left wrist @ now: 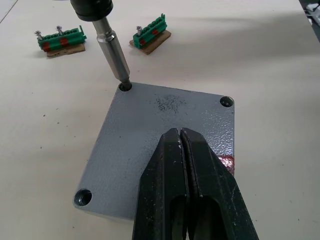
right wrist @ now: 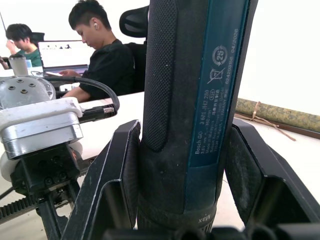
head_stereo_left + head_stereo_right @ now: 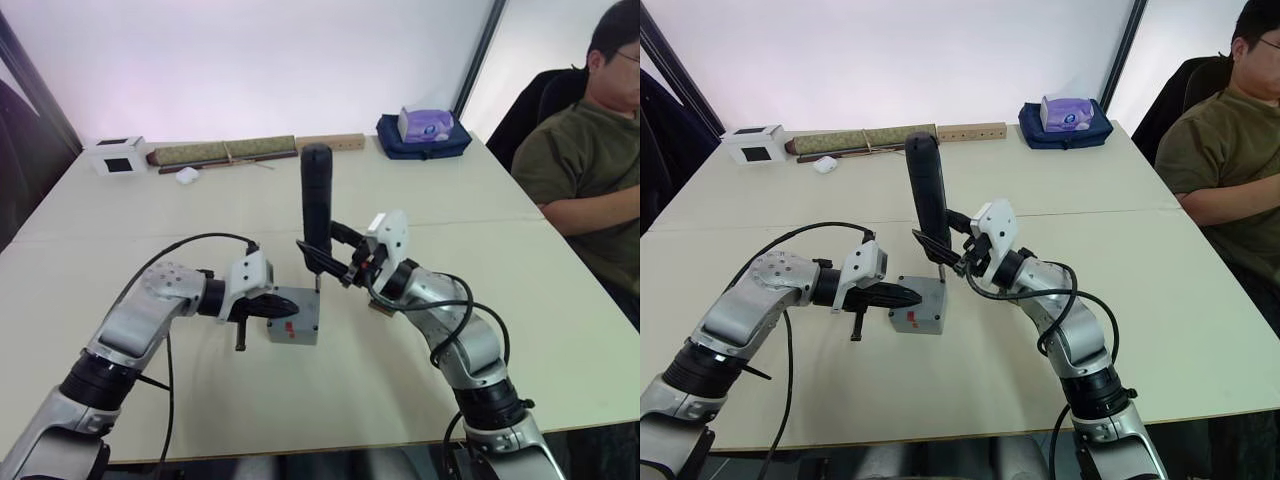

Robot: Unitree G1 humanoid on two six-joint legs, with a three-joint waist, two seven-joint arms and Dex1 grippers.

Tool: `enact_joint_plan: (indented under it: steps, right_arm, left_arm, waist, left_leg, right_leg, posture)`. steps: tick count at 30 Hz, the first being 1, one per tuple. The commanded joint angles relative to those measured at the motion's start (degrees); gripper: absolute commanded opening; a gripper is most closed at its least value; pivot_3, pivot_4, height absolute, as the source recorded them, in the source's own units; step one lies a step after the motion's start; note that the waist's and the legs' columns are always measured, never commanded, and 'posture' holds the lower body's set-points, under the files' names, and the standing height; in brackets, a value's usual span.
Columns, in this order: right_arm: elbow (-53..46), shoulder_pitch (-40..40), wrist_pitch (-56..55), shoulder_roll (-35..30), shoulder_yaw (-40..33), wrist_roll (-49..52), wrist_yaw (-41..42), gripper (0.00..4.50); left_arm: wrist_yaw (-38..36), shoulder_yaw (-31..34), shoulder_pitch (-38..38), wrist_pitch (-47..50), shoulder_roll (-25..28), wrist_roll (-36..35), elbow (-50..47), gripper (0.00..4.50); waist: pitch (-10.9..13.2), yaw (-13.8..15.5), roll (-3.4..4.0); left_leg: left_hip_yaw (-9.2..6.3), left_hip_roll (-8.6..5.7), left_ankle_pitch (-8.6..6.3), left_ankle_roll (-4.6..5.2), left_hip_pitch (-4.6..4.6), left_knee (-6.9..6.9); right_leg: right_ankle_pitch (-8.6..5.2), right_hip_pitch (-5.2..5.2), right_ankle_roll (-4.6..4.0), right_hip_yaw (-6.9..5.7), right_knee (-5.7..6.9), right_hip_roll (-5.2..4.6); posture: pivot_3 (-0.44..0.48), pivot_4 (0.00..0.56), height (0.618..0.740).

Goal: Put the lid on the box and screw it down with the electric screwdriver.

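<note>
Our right gripper (image 3: 952, 252) is clamped on the lower body of the screwdriver (image 3: 927, 190), one finger on each side, holding it upright with the bit in the far corner hole of the lid (image 1: 165, 145). Our left gripper (image 1: 181, 165) has its fingers pressed together, tips resting flat on the lid to pin it down. The lid sits on the box (image 3: 920, 312), which stands on the table (image 3: 1140, 300) between our arms.

We judge the screwdriver stiff and top-heavy, since most of its length rises above the grip; its textured sleeve should resist slipping, but the low hold leaves it free to tip. The lid looks rigid and hard, with a speckled finish, so pressing on it is safe, though it could slide if we ease off.

The bit's tip is down in the hole, so we cannot tell whether a screw is there or engaged. The near corner hole looks empty; the fourth corner is clear of our left fingers. The box's contents are hidden under the lid.
</note>
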Motion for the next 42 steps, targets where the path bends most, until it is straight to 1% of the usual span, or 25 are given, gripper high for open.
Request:
enact_joint_plan:
  steps: [1, 4, 9, 11, 13, 14, 17, 19, 21, 22, 23, 24, 25, 28, 30, 33, 37, 40, 42]
  right_arm:
    - [-0.69, 0.86, 2.43, -0.10, 0.54, 0.41, -0.02, 1.86]
    - [-4.22, -1.11, 5.67, -0.25, -1.16, 2.94, -1.05, 1.86]
    - [-9.83, -6.60, 14.40, -0.83, -6.55, 9.30, -4.59, 1.86]
    - [-11.54, -9.59, 20.46, -1.71, -10.08, 13.31, -7.58, 1.86]
    - [-12.49, -12.85, 27.90, -2.88, -14.56, 17.94, -11.95, 1.86]
    - [-12.57, -14.10, 31.60, -3.45, -16.57, 20.16, -14.01, 1.86]
    - [-12.73, -16.95, 39.86, -8.00, -19.02, 21.17, -17.40, 1.86]
    - [-11.50, -19.31, 46.93, -9.91, -22.48, 23.55, -21.21, 1.86]
    - [-7.67, -23.05, 62.00, -16.37, -25.36, 24.67, -21.82, 1.86]
    - [-4.97, -24.21, 68.92, -22.57, -23.68, 25.15, -19.94, 1.86]
    - [-2.97, -24.97, 73.20, -26.98, -22.22, 25.87, -18.75, 1.86]
    - [-1.66, -25.37, 74.90, -29.66, -20.91, 26.72, -18.13, 1.86]
    - [0.06, -24.12, 75.43, -32.79, -18.52, 27.14, -18.11, 1.86]
    - [4.18, -22.18, 75.43, -37.61, -14.17, 30.38, -18.98, 1.86]
    - [5.90, -22.18, 75.43, -38.96, -12.63, 32.63, -19.61, 1.86]
    - [10.78, -21.36, 75.43, -38.58, -10.94, 32.76, -23.49, 1.86]
    - [16.77, -21.26, 75.43, -35.23, -9.68, 31.09, -27.36, 1.86]
    - [18.54, -22.22, 75.43, -33.64, -9.54, 30.81, -28.99, 1.86]
    - [18.59, -23.14, 75.43, -32.57, -9.26, 29.68, -29.71, 2.84]
  left_arm:
    - [-0.18, -1.22, 0.82, 1.12, 0.48, 1.10, 0.15, 0.00]
    - [-0.46, -0.46, 0.26, 1.21, 0.63, 0.55, -0.22, 0.00]
    - [-0.83, 1.18, -0.61, 1.73, 0.67, -0.94, -1.24, 0.00]
    - [-1.01, 2.11, -1.31, 2.37, 0.68, -2.11, -2.36, 0.00]
    - [-1.41, 2.73, -1.95, 2.47, 0.95, -2.85, -3.59, 0.00]
    - [-1.56, 3.02, -2.20, 2.60, 1.05, -3.28, -4.08, 0.00]
    - [-1.97, 4.06, -3.18, 3.58, 1.32, -4.90, -5.56, 0.00]
    - [-2.38, 4.64, -3.98, 3.98, 1.76, -5.86, -6.73, 0.00]
    - [-2.87, 6.01, -5.62, 5.14, 1.97, -8.23, -8.60, 0.00]
    - [-3.18, 6.66, -6.46, 5.49, 2.04, -9.38, -9.60, 0.00]
    - [-3.36, 7.07, -7.02, 5.75, 2.12, -10.17, -10.29, 0.00]
    - [-3.41, 7.21, -7.27, 5.88, 2.21, -10.58, -10.63, 0.00]
    - [-3.36, 7.46, -7.45, 6.13, 2.16, -11.27, -11.29, 0.00]
    - [-3.16, 7.89, -7.50, 6.59, 2.11, -12.48, -12.37, 0.00]
    - [-3.02, 7.95, -7.49, 6.65, 2.21, -12.75, -12.61, 0.00]
    - [-2.53, 8.37, -7.49, 7.10, 2.29, -13.72, -13.44, 0.00]
    - [-1.76, 8.76, -6.95, 7.86, 2.68, -14.67, -15.00, 0.00]
    - [-1.08, 8.89, -6.82, 8.26, 2.92, -15.09, -15.53, 0.00]
    - [-0.55, 9.02, -6.22, 8.45, 3.45, -15.20, -16.04, 0.00]
  waist:
    - [0.01, -0.02, 0.01]
    - [0.07, -0.05, 0.05]
    - [0.71, -0.05, 0.09]
    - [0.85, -0.02, 0.08]
    - [0.92, 0.00, 0.11]
    - [0.98, 0.01, 0.11]
    - [1.19, 0.23, 0.05]
    - [1.20, 0.16, 0.05]
    - [1.28, 0.16, 0.14]
    - [1.40, 0.19, 0.18]
    - [1.50, 0.41, 0.23]
    - [1.53, 0.67, 0.23]
    - [1.53, 0.67, 0.22]
    - [1.59, -0.06, 0.20]
    - [1.71, -0.88, 0.23]
    - [1.97, -1.56, 0.27]
    - [2.03, -1.50, 0.19]
    - [2.02, -1.38, 0.16]
    - [2.03, -1.48, 0.14]
  left_leg:
    - [0.00, 0.00, 0.00, 0.00, 0.00, -0.01]
    - [0.01, 0.00, 0.00, 0.00, -0.04, -0.04]
    - [0.02, 0.01, 0.00, 0.00, -0.24, -0.04]
    - [0.04, 0.01, 0.00, 0.00, -0.47, -0.04]
    - [0.00, 0.00, 0.01, 0.00, -1.06, 0.02]
    - [0.02, 0.00, 0.01, -0.01, -1.15, 0.03]
    - [-0.01, 0.00, 0.01, -0.01, -1.26, -0.03]
    - [-0.02, 0.00, 0.01, 0.00, -1.51, -0.04]
    - [-0.03, -0.01, 0.01, 0.00, -2.03, 0.01]
    - [-0.01, -0.02, 0.01, 0.00, -2.14, 0.04]
    - [-0.01, -0.02, 0.01, 0.00, -2.15, 0.06]
    - [-0.01, -0.05, 0.01, 0.00, -2.18, 0.03]
    - [-0.02, -0.06, 0.01, 0.00, -2.19, 0.02]
    - [0.02, -0.06, -0.06, 0.12, -2.19, -0.01]
    - [0.09, -0.03, -0.13, 0.25, -2.12, 0.00]
    - [0.04, -0.01, -0.13, 0.27, -2.07, 0.00]
    - [0.04, -0.02, -0.12, 0.27, -2.08, 0.13]
    - [0.08, -0.03, -0.12, 0.27, -2.09, 0.19]
    - [0.07, -0.02, -0.12, 0.27, -2.09, 0.22]
  right_leg:
    - [0.00, -0.01, 0.00, 0.00, -0.01, 0.00]
    - [0.00, -0.06, 0.00, 0.01, -0.01, 0.00]
    - [0.01, -0.27, -0.01, 0.02, 0.00, 0.00]
    - [0.01, -0.49, -0.01, 0.04, 0.02, 0.00]
    - [0.12, -1.05, 0.17, 0.03, 0.08, 0.02]
    - [0.16, -1.15, 0.24, 0.03, 0.10, 0.01]
    - [0.17, -1.21, 0.25, -0.03, 0.08, -0.02]
    - [0.16, -1.43, 0.25, -0.07, 0.03, -0.03]
    - [0.18, -1.97, 0.27, -0.08, 0.09, -0.03]
    - [0.18, -2.09, 0.27, -0.08, 0.12, -0.04]
    - [0.18, -2.08, 0.27, -0.09, 0.09, -0.06]
    - [0.18, -2.08, 0.27, -0.11, 0.06, -0.11]
    - [0.17, -2.07, 0.26, -0.15, 0.00, -0.13]
    - [0.15, -2.04, 0.27, -0.13, -0.14, -0.07]
    - [0.15, -2.05, 0.29, 0.01, -0.10, 0.02]
    - [0.15, -2.06, 0.30, 0.03, 0.06, 0.08]
    - [0.17, -2.05, 0.31, 0.03, 0.11, 0.08]
    - [0.20, -2.04, 0.37, 0.08, 0.11, 0.06]
    - [0.20, -2.02, 0.37, 0.07, 0.10, 0.07]
  posture:
    - [0.000, 0.150, 0.740]
    - [0.000, 0.150, 0.740]
    - [0.000, 0.150, 0.740]
    - [0.000, 0.150, 0.740]
    - [0.000, 0.150, 0.740]
    - [0.000, 0.150, 0.740]
    - [0.000, 0.150, 0.740]
    - [0.000, 0.150, 0.740]
    - [0.000, 0.150, 0.740]
    - [0.000, 0.150, 0.740]
    - [0.000, 0.150, 0.740]
    - [0.000, 0.150, 0.740]
    - [0.000, 0.150, 0.740]
    - [0.000, 0.150, 0.740]
    - [0.000, 0.150, 0.740]
    - [0.000, 0.150, 0.740]
    - [0.000, 0.150, 0.740]
    - [0.000, 0.150, 0.740]
    - [0.000, 0.150, 0.740]
